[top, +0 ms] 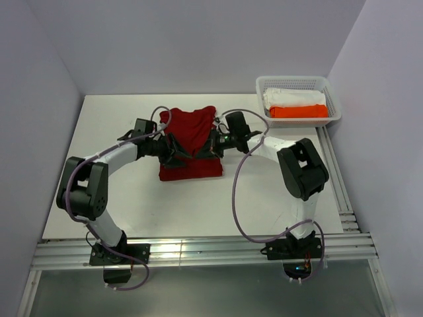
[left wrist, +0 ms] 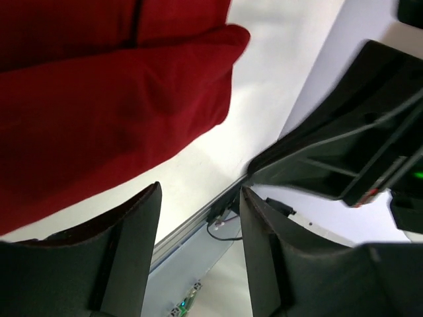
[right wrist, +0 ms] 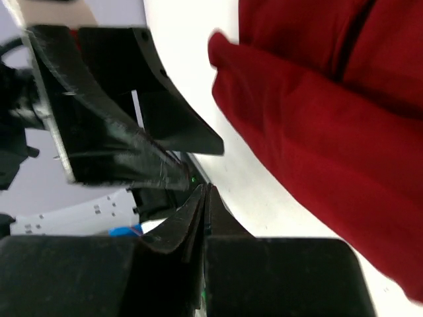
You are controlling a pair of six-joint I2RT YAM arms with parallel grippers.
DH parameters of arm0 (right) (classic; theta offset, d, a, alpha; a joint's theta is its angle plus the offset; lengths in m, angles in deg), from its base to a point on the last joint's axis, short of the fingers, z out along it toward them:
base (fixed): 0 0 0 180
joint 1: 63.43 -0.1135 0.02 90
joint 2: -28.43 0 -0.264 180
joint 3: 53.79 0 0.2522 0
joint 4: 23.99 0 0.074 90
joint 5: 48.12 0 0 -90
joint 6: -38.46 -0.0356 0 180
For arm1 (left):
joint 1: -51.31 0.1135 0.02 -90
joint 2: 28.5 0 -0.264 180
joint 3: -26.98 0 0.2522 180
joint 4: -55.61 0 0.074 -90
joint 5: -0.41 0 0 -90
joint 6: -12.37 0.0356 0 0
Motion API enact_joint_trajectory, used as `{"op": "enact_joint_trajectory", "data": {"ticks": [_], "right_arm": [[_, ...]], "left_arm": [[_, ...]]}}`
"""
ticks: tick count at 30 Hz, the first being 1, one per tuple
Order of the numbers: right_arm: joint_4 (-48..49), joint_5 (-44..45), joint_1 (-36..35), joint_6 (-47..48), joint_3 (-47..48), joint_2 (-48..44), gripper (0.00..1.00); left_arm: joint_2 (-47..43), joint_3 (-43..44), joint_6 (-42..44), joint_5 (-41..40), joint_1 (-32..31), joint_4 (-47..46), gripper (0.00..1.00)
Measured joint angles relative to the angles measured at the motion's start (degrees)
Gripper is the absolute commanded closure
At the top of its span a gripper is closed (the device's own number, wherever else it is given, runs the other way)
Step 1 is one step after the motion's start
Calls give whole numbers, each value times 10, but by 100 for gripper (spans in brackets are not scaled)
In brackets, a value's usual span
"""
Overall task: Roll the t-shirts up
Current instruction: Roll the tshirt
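T-shirt [top: 190, 142]: centre of frame, flat on the counter [top: 119, 198], seemingly folded narrow, not rolled.
Left hand [left wrist: 199, 191]: released, empty, above shirt's middle.
Right hand [right wrist: 201, 191]: clenched on nothing.
Remaining: all rolling.

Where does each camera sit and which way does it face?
Top external: above, behind the robot, looking down on table, left arm, right arm, t-shirt, basket.
Left wrist: on the left arm, past its open left gripper toward the t-shirt's edge.
Right wrist: on the right arm, past its shut right gripper toward the t-shirt.
Shared: the t-shirt.
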Motion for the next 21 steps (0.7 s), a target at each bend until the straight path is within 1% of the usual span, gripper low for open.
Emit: {"op": "enact_joint_trajectory", "data": {"ticks": [4, 8, 11, 15, 18, 21], "right_arm": [[79, -19, -20, -37, -48, 23, 100], [125, -25, -22, -60, -73, 67, 100], [128, -23, -17, -59, -76, 100, 100], [123, -23, -8, -48, -76, 115, 100], [118, -21, 0, -36, -74, 115, 100], [115, -21, 5, -30, -74, 115, 100]], "left_arm": [[5, -40, -6, 18, -11, -63, 45], [25, -73, -9, 27, -7, -113, 44], [42, -106, -14, 34, 4, -162, 45], [68, -138, -19, 54, 35, -200, 46], [71, -141, -19, 72, 57, -211, 44], [70, -131, -13, 72, 66, -202, 42]]}}
